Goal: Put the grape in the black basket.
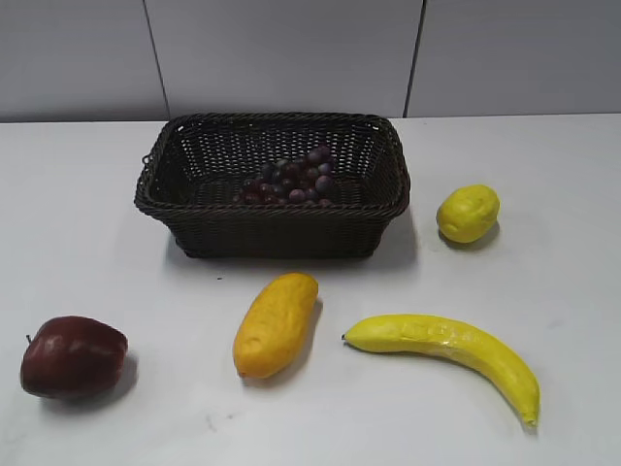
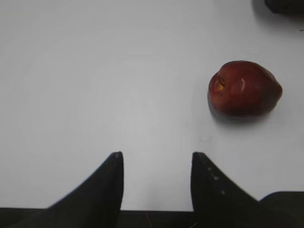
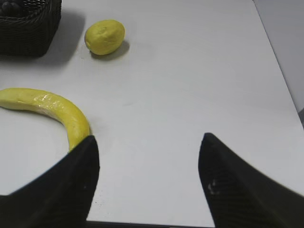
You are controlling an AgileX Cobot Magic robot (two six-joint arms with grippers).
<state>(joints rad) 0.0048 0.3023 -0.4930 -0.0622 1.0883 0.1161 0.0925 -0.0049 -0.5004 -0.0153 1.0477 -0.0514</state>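
The grape (image 1: 291, 181), a bunch of small dark purple-red grapes, lies inside the black basket (image 1: 194, 225), a dark woven wicker basket at the back middle of the white table. A corner of the basket also shows in the right wrist view (image 3: 33, 33), with a few grapes (image 3: 9, 6) at its top left. Neither gripper shows in the exterior view. My left gripper (image 2: 156, 154) is open and empty over bare table. My right gripper (image 3: 148, 137) is open and empty over bare table, beside the banana's tip.
A dark red apple (image 1: 73, 356) (image 2: 244, 88) lies at front left. An orange-yellow mango (image 1: 276, 323) lies in front of the basket. A yellow banana (image 1: 446, 351) (image 3: 47, 109) lies at front right. A lemon (image 1: 468, 213) (image 3: 104, 36) sits right of the basket.
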